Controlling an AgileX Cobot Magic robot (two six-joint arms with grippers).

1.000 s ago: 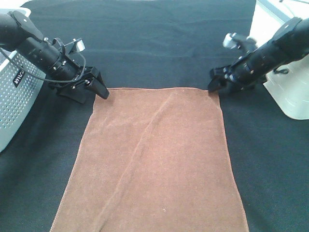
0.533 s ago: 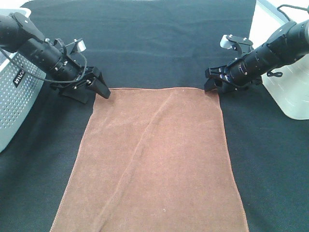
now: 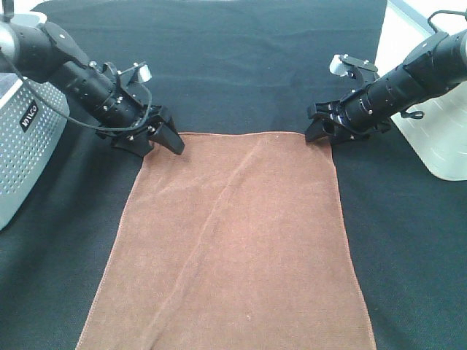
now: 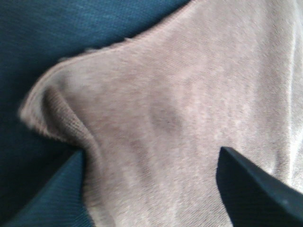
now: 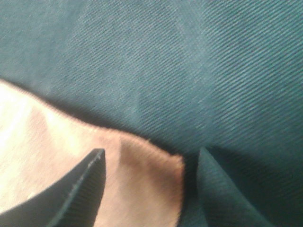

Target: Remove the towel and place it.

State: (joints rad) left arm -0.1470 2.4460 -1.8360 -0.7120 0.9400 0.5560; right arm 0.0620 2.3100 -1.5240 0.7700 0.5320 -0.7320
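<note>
The brown towel (image 3: 237,240) lies spread flat on the black tablecloth (image 3: 241,65), with a long crease down its middle. My left gripper (image 3: 166,138) is down at the towel's far left corner. In the left wrist view its jaws stand apart with the rumpled, slightly lifted corner (image 4: 94,109) between the fingers (image 4: 251,189). My right gripper (image 3: 319,131) rests at the far right corner. The right wrist view shows that corner (image 5: 151,175) lying between the two separated fingers (image 5: 80,189). Neither gripper is clamped on the cloth.
A white perforated basket (image 3: 22,146) stands at the left edge beside the left arm. A white container (image 3: 438,138) sits at the right, behind the right arm. The black tablecloth reaches to the far edge.
The left gripper has slid right and forward onto the towel's far left corner, rumpling it. The right gripper has edged left to the far right corner. Both pairs of jaws have narrowed a little.
</note>
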